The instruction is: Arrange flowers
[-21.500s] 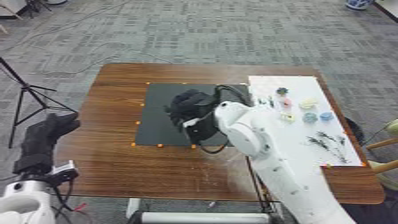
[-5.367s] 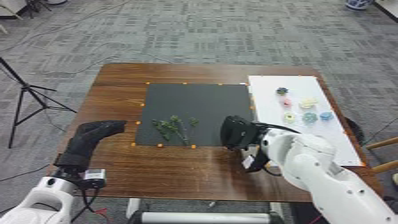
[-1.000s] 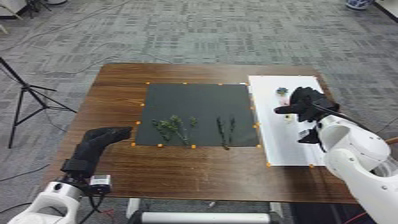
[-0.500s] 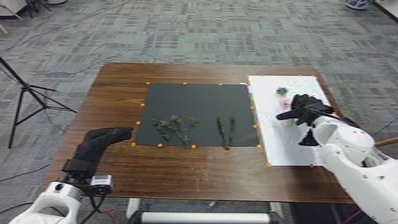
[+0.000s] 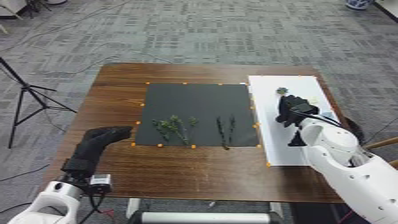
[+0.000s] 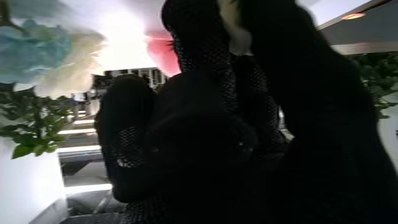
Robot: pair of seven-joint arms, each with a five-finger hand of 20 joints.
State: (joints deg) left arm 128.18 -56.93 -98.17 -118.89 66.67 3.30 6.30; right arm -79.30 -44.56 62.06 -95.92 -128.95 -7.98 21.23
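While a small dark flower [image 5: 282,91] lies on the far part of the white sheet [image 5: 284,150], the right hand [image 5: 295,111] is just nearer than it, over the same sheet. The right wrist view has a light blue flower [image 6: 31,50] and a cream flower [image 6: 78,65] side by side, with green leaves [image 6: 34,125] next to them and a pink flower [image 6: 163,54] close against the black glove. A strip of something pale yellow [image 6: 233,25] shows between parts of the glove; whether the hand grips it, I cannot tell.

To the left of the white sheet is a black mat [image 5: 191,97]. Leafy green sprigs [image 5: 178,129] lie together on its near left part, and two dark stems [image 5: 222,134] lie beside each other, slightly apart, on its near right part. Orange marks [image 5: 138,122] dot the mat's border.

The left hand [image 5: 105,135] is near the mat's near left corner, over the brown wooden worktop [image 5: 124,90], its fingers loose and extended. Beyond the worktop's left edge stands a black tripod [image 5: 27,89] on the grey patterned carpet [image 5: 187,40].
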